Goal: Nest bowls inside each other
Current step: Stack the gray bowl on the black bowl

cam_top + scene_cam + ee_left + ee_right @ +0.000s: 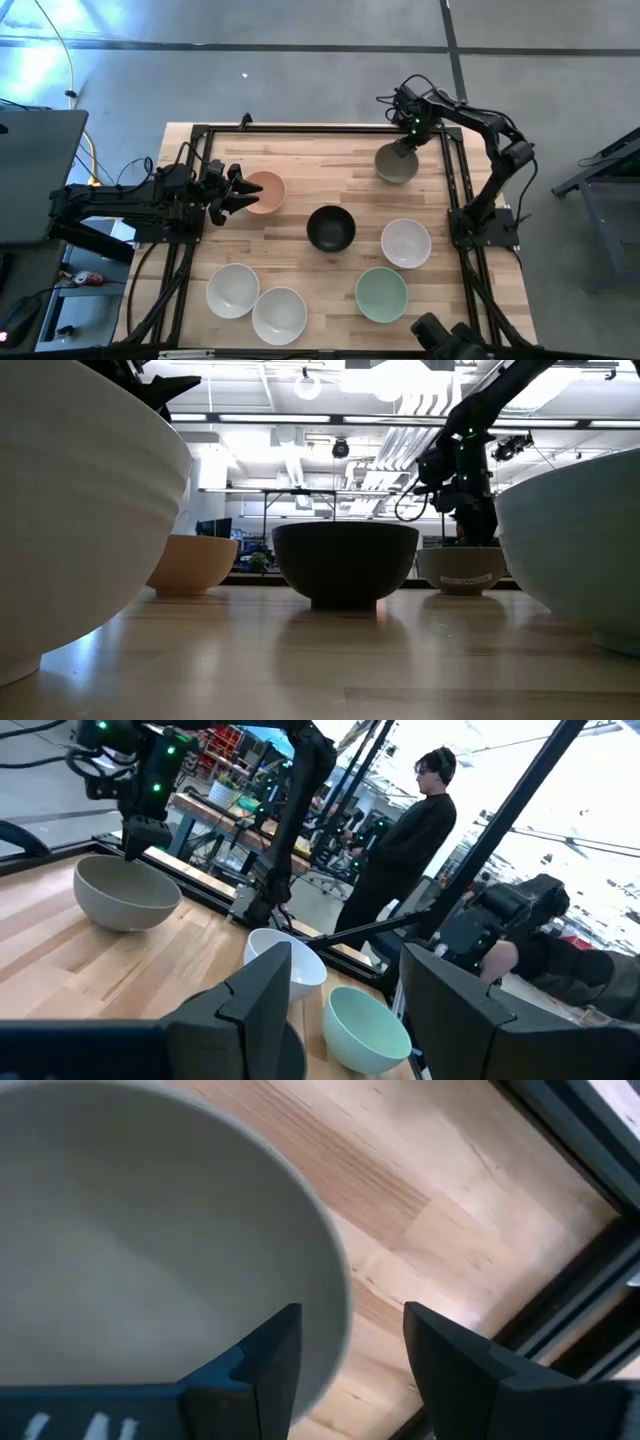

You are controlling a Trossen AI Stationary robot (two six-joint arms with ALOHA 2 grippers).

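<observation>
Two white bowls [232, 290] [279, 314] sit at the near edge of the wooden table [330, 190], beside a mint green bowl [381, 294] and a third white bowl [406, 243], with the black bowl [330, 228] at centre. At the far right, the right gripper [408, 143] straddles the rim of the olive-grey bowl [396, 165], fingers spread. On the left, the left gripper [243, 192] hovers, fingers apart, at the peach-orange bowl [266, 192]. No bowl is nested.
</observation>
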